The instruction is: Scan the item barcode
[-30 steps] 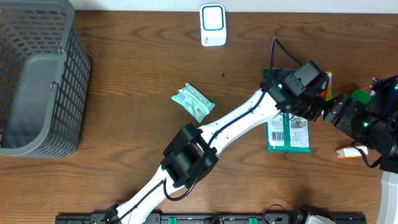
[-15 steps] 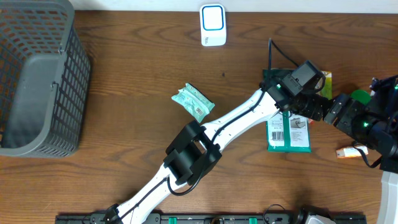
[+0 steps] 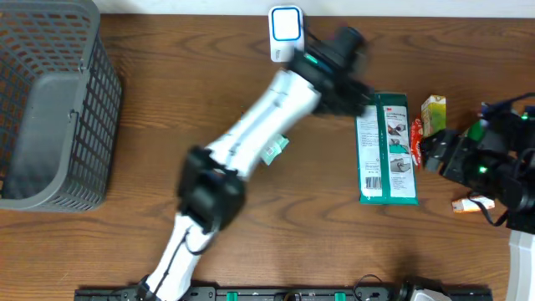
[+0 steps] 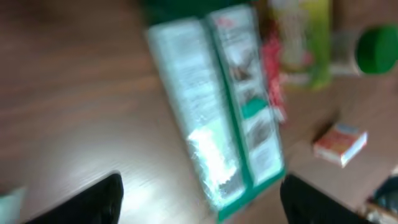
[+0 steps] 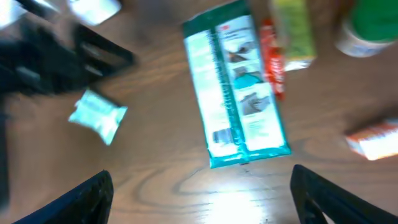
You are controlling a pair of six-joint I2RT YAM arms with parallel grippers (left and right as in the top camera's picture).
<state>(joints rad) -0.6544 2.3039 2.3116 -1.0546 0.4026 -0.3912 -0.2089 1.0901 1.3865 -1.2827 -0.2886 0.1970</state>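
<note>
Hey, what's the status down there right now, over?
Left gripper and right gripper open, empty. Flat green-and-white plastic packet lying on wooden table, unheld. Small red pouch and yellow-green carton close beside it.

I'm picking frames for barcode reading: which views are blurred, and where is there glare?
Overhead: green packet sharp, left arm smeared by motion. Left wrist: whole frame motion-blurred, print unreadable, glare on the packet's lower end. Right wrist: milder blur, glare on the table below the packet.

Dark brown wood-grain table (image 3: 84,242), faint light sheen, pale wall strip (image 3: 435,7) along far edge
</note>
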